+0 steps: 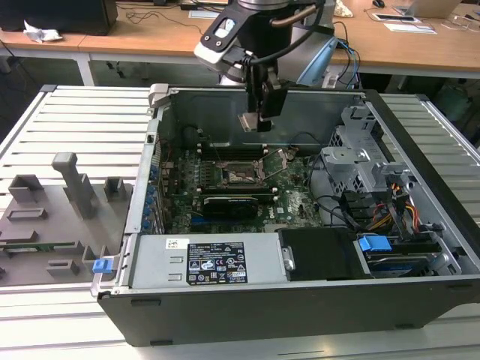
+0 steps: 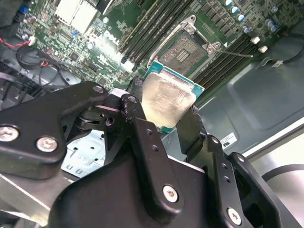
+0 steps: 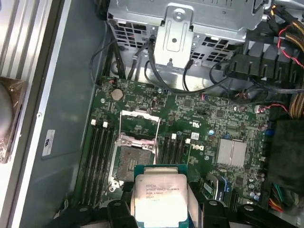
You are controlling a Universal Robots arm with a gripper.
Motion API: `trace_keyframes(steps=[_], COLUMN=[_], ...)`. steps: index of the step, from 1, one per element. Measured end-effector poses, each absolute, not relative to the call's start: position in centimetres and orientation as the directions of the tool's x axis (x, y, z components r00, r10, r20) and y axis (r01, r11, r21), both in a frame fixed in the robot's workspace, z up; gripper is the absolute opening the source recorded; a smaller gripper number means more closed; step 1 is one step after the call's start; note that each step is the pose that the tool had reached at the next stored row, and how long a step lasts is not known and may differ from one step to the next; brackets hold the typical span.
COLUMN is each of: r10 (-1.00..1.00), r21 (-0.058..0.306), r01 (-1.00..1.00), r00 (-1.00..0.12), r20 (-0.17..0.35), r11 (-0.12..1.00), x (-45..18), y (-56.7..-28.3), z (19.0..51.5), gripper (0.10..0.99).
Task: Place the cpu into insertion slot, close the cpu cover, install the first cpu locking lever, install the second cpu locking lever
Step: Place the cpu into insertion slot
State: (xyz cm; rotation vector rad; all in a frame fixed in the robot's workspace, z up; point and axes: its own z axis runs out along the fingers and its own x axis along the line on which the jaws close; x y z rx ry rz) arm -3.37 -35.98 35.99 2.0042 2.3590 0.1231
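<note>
Open computer case lying on a slatted metal desk, with the arm reaching in from above. The gripper hangs over the green motherboard. Its black fingers are clamped on opposite edges of the cpu, whose silvery-grey top faces the camera in both wrist views. In the exterior view the cpu is held in the air, well above the board and towards the case's far wall, touching nothing but the fingers. The insertion slot sits on the board with its dark pin field exposed. In the first wrist view the cpu appears just beside it, overlapping its near edge. The cpu cover is swung open away from the slot, and the board shows through its square window. Long black memory slots run along both sides of the insertion slot. In the exterior view a black expansion card lies across the board on the near side of the insertion slot, and a grey power supply fills the case's near corner. Grey fixtures stand on the desk at the exterior view's left, well apart from the gripper.
</note>
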Motion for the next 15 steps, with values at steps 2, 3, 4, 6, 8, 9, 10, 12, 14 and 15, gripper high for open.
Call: trace_keyframes(steps=[2, 3, 4, 6, 8, 9, 10, 12, 14, 15], r10=[0.991, 0.993, 0.995, 0.996, 0.997, 0.998, 0.998, 0.998, 0.998, 0.998], r21=[0.089, 0.089, 0.089, 0.089, 0.089, 0.089, 0.089, 0.088, 0.088, 0.088], r01=[0.987, 0.989, 0.991, 0.993, 0.994, 0.994, 0.994, 0.995, 0.995, 0.995], r00=[-0.136, -0.118, -0.101, -0.082, -0.072, -0.067, -0.063, -0.056, -0.053, -0.053], r20=[0.018, 0.018, 0.018, 0.018, 0.018, 0.018, 0.018, 0.018, 0.018, 0.018], r11=[0.134, 0.116, 0.099, 0.08, 0.07, 0.066, 0.061, 0.054, 0.052, 0.051], x=[-3.36, -3.36, -3.36, -3.36, -3.36, -3.36, -3.36, -3.36, -3.36, -3.36], y=[-35.98, -35.98, -35.98, -35.98, -35.98, -35.98, -35.98, -35.98, -35.98, -35.98], z=[35.91, 35.86, 35.81, 35.74, 35.69, 35.67, 35.65, 35.59, 35.52, 35.48], gripper=[0.529, 0.529, 0.529, 0.529, 0.529, 0.529, 0.529, 0.529, 0.529, 0.529])
